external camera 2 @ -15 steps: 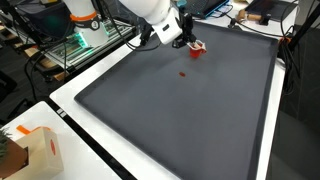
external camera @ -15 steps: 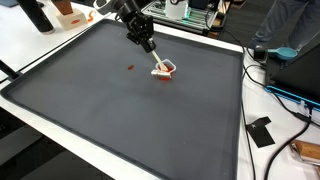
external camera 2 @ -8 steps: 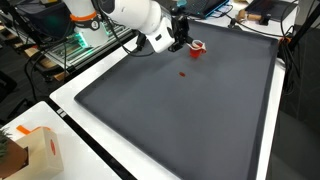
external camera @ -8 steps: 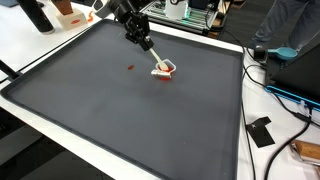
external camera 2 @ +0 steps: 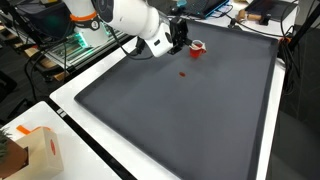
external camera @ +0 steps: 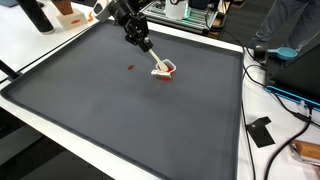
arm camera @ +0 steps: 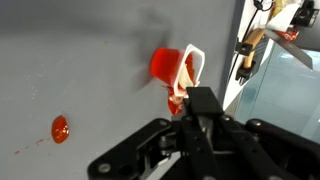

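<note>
Where the dark mat (external camera: 120, 110) covers the counter (external camera: 50, 128), entry one: a small red cup (arm camera: 165, 65), standing upright toward the mat's far edge. Its white-rimmed mouth faces right in the wrist view, so its long axis runs across that picture.
Relation: the cup lies just beyond the gripper (arm camera: 200, 97), slightly left of its line and very near; contact cannot be told.
Fingers (arm camera: 203, 108): drawn together with no gap showing, a thin white utensil held between them.
Nearby: a red blot (arm camera: 60, 128) on the mat, apart from the cup.
Obscured: the cup's near side, blurred behind the fingertips. It is tiny in both exterior views.
</note>
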Robot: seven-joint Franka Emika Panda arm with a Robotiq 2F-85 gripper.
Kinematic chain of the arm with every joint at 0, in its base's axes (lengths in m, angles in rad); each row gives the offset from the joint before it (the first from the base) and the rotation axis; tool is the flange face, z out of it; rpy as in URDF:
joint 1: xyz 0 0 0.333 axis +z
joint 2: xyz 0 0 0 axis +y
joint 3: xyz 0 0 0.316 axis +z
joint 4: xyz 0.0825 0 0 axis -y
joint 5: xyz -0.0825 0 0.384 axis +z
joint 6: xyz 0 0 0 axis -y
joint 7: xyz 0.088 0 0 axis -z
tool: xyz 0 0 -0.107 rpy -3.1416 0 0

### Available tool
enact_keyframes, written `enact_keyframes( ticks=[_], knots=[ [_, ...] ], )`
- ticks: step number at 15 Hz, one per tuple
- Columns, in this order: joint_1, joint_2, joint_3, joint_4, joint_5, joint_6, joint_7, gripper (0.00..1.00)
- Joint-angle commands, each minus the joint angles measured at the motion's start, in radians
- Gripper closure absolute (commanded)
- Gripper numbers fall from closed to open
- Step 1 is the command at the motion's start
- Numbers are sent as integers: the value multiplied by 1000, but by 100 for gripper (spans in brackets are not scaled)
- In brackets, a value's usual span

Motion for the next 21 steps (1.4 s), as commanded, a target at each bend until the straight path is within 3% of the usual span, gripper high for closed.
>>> enact_keyframes(
  ticks=[1,21],
  knots=[
    [10,21,-3,19,41,7,-29,97],
    [-20,108,-31,52,83,-131,-9,97]
  ],
)
